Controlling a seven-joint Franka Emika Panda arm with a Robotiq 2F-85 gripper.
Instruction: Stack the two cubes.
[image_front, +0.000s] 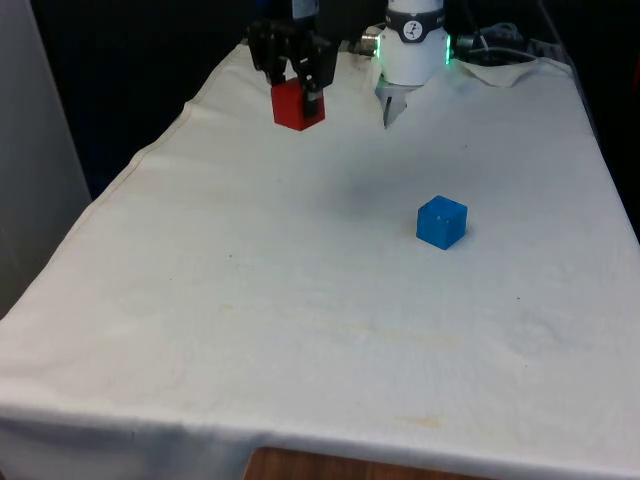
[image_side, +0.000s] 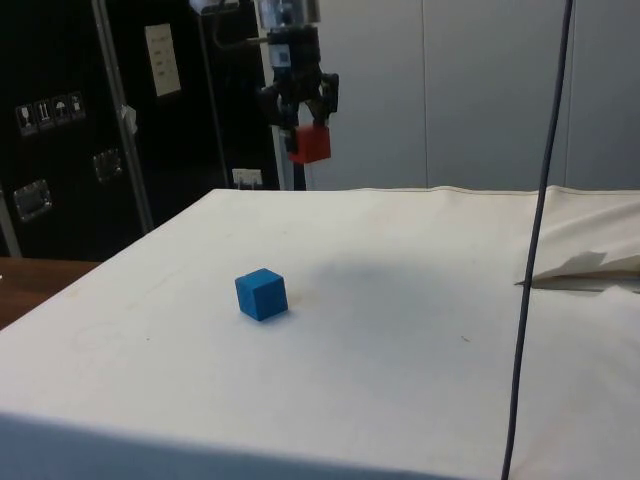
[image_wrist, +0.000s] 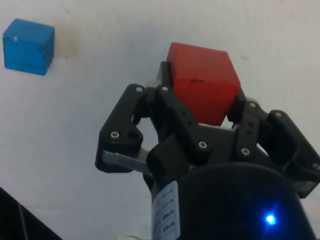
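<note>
My claw (image_front: 300, 88) pinches the red cube (image_front: 297, 104) between its fingers, holding it in the air well above the tabletop (image_front: 300, 300). The blue cube (image_front: 441, 222) sits on the tabletop, well apart from the red cube, one corner turned toward the front camera. Neither cube carries readable writing.

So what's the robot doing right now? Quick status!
Gripper shut on red cube, held high above the cloth. Blue cube sits alone on the table, nothing on top. Path between them open.
</note>
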